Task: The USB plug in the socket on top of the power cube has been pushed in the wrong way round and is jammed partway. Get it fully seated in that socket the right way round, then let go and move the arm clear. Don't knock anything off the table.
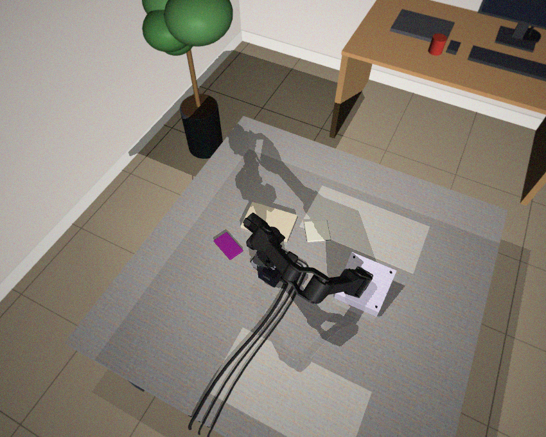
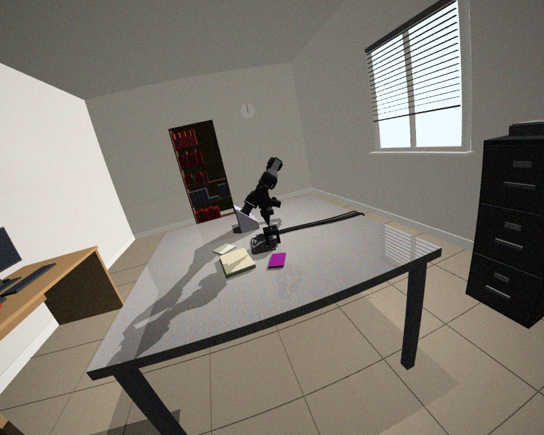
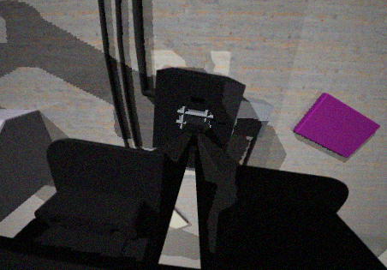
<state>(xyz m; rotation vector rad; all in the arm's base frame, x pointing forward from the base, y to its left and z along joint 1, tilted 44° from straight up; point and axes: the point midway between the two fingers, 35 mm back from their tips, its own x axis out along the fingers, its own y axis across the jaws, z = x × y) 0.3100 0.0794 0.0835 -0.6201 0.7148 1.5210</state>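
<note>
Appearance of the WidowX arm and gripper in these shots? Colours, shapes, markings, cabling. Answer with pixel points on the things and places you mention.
Arm [image 1: 288,268] [image 2: 265,187]: black to dark grey throughout, chunky angular links with bulky, rounded joint housings. Gripper [image 3: 193,138]: black, two broad finger bodies with rounded outer corners, narrowing to pointed tips. No logo or lettering legible. No cable discernible on the arm itself; dark surfaces hide fine detail.
</note>
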